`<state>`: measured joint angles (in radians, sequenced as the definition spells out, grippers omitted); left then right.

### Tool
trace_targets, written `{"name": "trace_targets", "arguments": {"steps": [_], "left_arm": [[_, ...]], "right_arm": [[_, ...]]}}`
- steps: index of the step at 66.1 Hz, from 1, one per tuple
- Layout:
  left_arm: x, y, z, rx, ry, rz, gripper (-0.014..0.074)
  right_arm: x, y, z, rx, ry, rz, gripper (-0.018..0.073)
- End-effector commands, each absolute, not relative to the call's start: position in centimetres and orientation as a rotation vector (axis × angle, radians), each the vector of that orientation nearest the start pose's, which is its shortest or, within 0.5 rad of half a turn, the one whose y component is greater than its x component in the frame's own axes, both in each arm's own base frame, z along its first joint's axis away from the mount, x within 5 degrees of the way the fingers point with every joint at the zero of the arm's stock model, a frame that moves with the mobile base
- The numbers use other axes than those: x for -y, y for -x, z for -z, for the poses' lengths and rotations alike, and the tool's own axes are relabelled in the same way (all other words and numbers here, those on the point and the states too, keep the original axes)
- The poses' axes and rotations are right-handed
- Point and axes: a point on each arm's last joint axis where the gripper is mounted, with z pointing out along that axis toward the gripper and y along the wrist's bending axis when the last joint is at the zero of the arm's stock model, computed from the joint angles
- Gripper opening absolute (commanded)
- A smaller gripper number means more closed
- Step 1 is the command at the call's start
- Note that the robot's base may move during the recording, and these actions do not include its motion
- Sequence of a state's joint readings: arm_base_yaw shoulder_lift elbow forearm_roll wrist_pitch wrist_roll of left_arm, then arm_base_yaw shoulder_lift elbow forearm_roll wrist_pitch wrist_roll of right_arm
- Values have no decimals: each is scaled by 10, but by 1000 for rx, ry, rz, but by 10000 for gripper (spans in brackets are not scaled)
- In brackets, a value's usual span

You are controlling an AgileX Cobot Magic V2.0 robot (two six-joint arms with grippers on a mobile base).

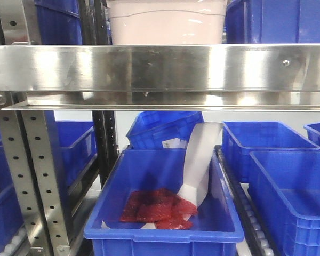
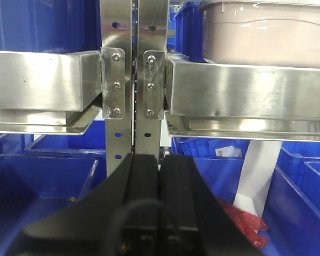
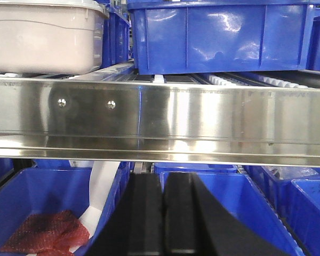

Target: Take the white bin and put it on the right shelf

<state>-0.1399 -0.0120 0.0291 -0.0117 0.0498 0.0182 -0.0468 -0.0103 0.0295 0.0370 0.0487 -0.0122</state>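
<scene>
Resting on right shelf (image 1: 160,66), one white bin (image 1: 166,24)

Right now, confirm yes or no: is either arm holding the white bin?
No. The white bin sits on the right shelf, and both sets of fingers are shut below it.

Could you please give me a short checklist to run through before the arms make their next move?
1. White bin sits on the right shelf, behind the front rail: ok.
2. Left hand holds nothing, fingers together: ok.
3. Right hand holds nothing, fingers together: ok.
4. Both hands are below the shelf rail and apart from the bin: ok.
5. Bin fully seated, its rear end supported: cannot tell, only its front shows.
6. Blue bin beside it on the shelf leaves a gap: ok.
</scene>
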Motion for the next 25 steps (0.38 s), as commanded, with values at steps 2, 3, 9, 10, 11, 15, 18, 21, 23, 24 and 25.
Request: {"name": "trace_targets", "arguments": {"steps": [2, 3, 9, 10, 11, 15, 18, 21, 23, 24, 25], "left_arm": [[8, -55, -209, -1446, -98, 126, -126], [8, -55, -209, -1446, -98, 126, -126], [8, -55, -209, -1446, -98, 126, -126], [8, -55, -209, -1446, -98, 126, -126], [8, -55, -209, -1446, -98, 126, -126], [8, -55, -209, -1446, -98, 126, -126], [8, -55, -209, -1446, -98, 126, -126], [8, -55, -209, -1446, -98, 126, -126], [8, -55, -209, -1446, -98, 126, -126], [8, -55, -209, -1446, -98, 126, -126], [8, -55, -209, -1446, -98, 126, -126]], "right_arm": [[3, -55, -208, -1451, -46, 23, 68], [3, -55, -208, -1451, -46, 23, 68], [3, -55, -208, -1451, -46, 23, 68], [3, -55, -208, -1451, -46, 23, 68], [3, -55, -208, -1451, -46, 23, 68], [3, -55, -208, -1451, -46, 23, 68], [3, -55, -208, -1451, -46, 23, 68], [3, -55, -208, -1451, -46, 23, 68], [3, -55, -208, -1451, -46, 23, 68], [3, -55, -208, -1451, -46, 23, 68], [3, -55, -208, -1451, -46, 23, 68]]}}
